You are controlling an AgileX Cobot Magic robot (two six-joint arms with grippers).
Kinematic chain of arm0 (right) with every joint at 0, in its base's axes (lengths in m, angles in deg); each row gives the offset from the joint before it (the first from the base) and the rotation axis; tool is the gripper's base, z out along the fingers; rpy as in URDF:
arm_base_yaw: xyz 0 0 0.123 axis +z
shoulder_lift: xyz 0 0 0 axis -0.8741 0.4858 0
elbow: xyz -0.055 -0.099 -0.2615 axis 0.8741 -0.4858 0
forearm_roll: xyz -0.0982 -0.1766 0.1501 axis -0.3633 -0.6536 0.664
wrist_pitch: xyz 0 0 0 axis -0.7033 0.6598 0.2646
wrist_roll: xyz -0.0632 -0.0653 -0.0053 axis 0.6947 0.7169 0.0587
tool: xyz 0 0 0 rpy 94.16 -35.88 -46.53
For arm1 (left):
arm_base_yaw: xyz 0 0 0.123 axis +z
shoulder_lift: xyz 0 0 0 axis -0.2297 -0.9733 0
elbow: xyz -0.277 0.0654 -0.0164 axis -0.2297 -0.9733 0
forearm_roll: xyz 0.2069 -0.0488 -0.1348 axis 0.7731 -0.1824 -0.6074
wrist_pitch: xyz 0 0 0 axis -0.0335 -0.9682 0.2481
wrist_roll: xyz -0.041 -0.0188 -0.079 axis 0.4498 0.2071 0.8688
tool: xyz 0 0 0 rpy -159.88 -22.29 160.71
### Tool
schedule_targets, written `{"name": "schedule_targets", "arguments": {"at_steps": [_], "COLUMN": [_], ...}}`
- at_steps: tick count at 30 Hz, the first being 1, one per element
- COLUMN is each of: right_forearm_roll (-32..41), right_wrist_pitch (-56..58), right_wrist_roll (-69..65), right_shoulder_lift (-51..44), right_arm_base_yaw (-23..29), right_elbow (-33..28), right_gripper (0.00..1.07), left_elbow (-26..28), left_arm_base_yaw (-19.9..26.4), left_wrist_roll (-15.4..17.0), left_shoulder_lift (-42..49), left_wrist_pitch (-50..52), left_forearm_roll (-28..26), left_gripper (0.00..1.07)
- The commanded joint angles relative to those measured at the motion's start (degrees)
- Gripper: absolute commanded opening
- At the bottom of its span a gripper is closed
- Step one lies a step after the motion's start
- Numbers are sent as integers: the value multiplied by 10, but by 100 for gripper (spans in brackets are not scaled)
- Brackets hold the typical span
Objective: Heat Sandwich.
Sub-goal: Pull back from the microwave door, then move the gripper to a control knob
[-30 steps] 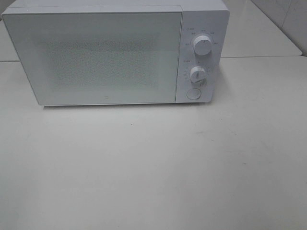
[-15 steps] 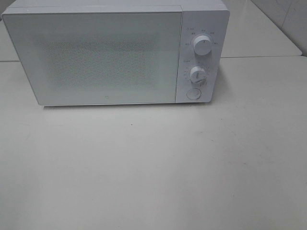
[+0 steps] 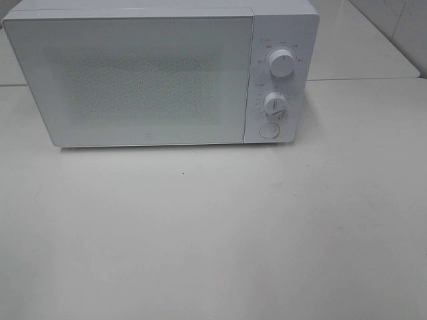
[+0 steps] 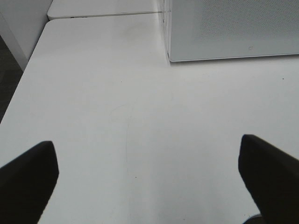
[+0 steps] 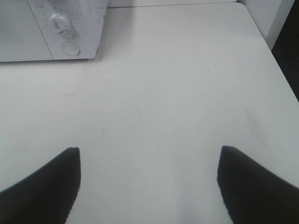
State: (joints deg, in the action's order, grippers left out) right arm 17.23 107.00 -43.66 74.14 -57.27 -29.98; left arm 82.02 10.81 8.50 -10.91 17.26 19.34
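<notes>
Starting nearest the cameras: the left tool shows two dark fingertips at the lower corners of its wrist frame, spread wide with only bare desk between them. It holds nothing. The right tool is also empty, parted less widely. Neither arm appears in the high view.

The desk surface fills the lower half of the high frame, with nothing standing on it there.

The white microwave occupies the upper left to centre of that frame. Its door is shut, and the upper knob, lower knob and round button sit on the panel to the right.

The sandwich is not visible in any view. The door's speckled panel hides the cavity, so it cannot be confirmed inside.

Change noted: none. The high view matches those of a second and half a second ago, any knob rotation being too fine to judge. Assessment: the handling looks finished or paused, with both tools clear of the oven.
</notes>
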Motion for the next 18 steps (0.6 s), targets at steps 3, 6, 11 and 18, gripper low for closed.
{"name": "schedule_targets", "arguments": {"at_steps": [3,6,11,18], "right_forearm_roll": [-6,-18,-29,-32], "right_wrist_pitch": [-21,-18,-57,-143], "right_wrist_roll": [5,7,7,7], "right_shoulder_lift": [-6,21,66,124], "right_arm_base_yaw": [-2,-2,-2,-2], "right_elbow": [11,11,13,13], "right_gripper": [86,88,87,86], "left_elbow": [-2,-2,-2,-2], "left_arm_base_yaw": [1,1,1,1], "left_wrist_roll": [2,2,2,2], "left_shoulder_lift": [16,16,16,16], "left_wrist_pitch": [7,7,7,7], "left_forearm_roll": [-3,-3,-3,-3], "left_gripper": [101,101,101,101]}}
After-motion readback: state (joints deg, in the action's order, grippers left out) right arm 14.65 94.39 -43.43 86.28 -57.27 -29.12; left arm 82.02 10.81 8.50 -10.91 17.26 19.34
